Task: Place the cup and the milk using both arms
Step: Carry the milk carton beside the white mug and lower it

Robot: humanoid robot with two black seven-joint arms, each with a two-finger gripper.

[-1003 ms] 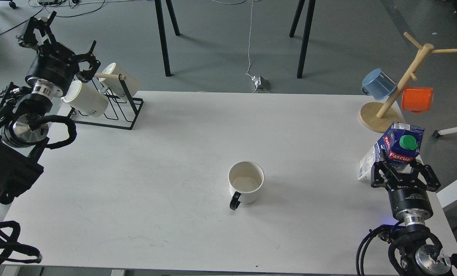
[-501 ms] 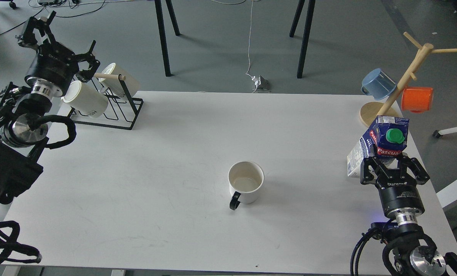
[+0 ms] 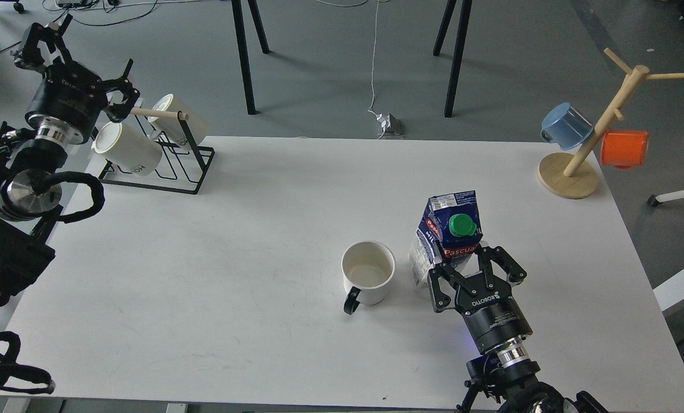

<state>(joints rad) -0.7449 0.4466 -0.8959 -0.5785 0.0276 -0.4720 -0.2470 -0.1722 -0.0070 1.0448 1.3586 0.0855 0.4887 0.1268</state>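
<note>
The cup point(image 3: 368, 275) is a white mug with a black loop handle and a cream inside. It stands upright at the table's middle, handle toward me. The milk point(image 3: 449, 229), a blue and white carton with a green cap and a red label, is tilted just right of the cup. My right gripper point(image 3: 459, 261) is shut on the carton's lower part, from the near side. I cannot tell if the carton's base touches the table. My left gripper point(image 3: 78, 60) is open and empty at the far left, above the mug rack.
A black wire rack point(image 3: 164, 169) with two white lettered mugs stands at the table's back left. A wooden mug tree point(image 3: 594, 137) at the back right holds a blue cup point(image 3: 565, 126) and an orange cup point(image 3: 624, 148). The white table point(image 3: 233, 287) ends close on the right.
My right gripper has carried the milk leftward from the table's right edge to just beside the cup. My left gripper has drifted slightly left.
</note>
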